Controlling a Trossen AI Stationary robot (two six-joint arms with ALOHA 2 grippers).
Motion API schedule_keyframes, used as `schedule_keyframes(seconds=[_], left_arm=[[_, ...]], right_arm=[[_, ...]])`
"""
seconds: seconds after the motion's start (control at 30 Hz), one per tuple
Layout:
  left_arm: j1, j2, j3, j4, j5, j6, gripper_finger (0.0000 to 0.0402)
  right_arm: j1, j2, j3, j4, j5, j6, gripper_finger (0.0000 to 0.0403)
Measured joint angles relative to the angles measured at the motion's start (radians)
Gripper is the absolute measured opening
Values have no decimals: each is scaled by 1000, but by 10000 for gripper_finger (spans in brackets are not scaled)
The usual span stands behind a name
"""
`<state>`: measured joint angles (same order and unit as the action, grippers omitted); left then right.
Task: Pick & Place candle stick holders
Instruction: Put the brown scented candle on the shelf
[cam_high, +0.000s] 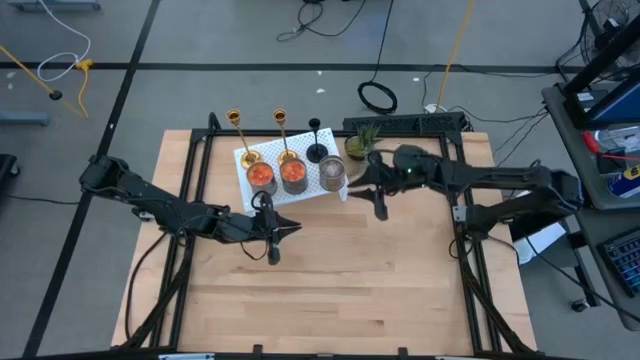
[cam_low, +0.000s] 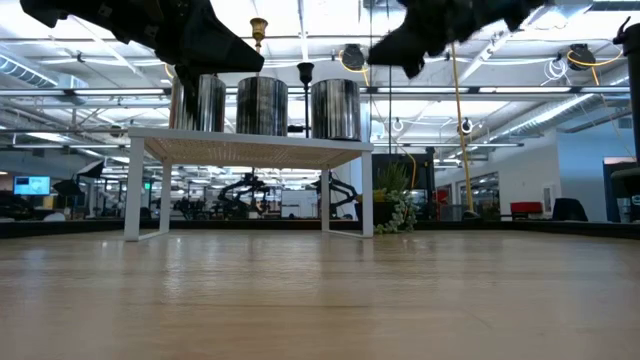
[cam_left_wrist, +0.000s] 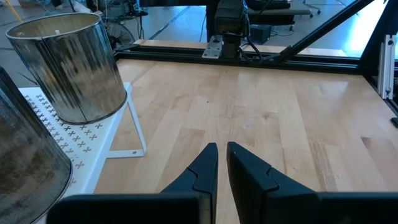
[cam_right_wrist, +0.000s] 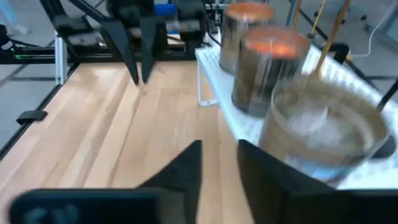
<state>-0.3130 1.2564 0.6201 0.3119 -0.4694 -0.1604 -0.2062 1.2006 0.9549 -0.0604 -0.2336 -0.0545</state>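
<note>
On the white rack (cam_high: 262, 160) we see three holders standing upright behind the tins (cam_high: 293, 174). Right gripper (cam_high: 380, 211), jaws slightly apart and empty, hangs just beside the rack, nearest the black holder (cam_high: 316, 141); left gripper (cam_high: 273, 253), jaws nearly closed, waits before it.

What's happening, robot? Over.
Both end effectors empty: left nearly shut, right slightly open. Gold holders and black holder untouched on white stand. Cans stand in front.
</note>
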Motion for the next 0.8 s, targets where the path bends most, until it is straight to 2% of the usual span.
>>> schedule_keyframes(seconds=[0.1,0.2,0.33,0.5,0.8], left_arm=[[0,0,0,0,0,0,40],[0,0,0,0,0,0,40],[0,0,0,0,0,0,40],[0,0,0,0,0,0,40],[0,0,0,7,0,0,40]], right_arm=[[-1,7,-113,139,10,41,47],[-1,7,-216,275,116,52,8],[-4,10,-314,424,258,73,11],[-3,42,-350,547,259,90,3],[-11,139,-352,628,259,95,1]])
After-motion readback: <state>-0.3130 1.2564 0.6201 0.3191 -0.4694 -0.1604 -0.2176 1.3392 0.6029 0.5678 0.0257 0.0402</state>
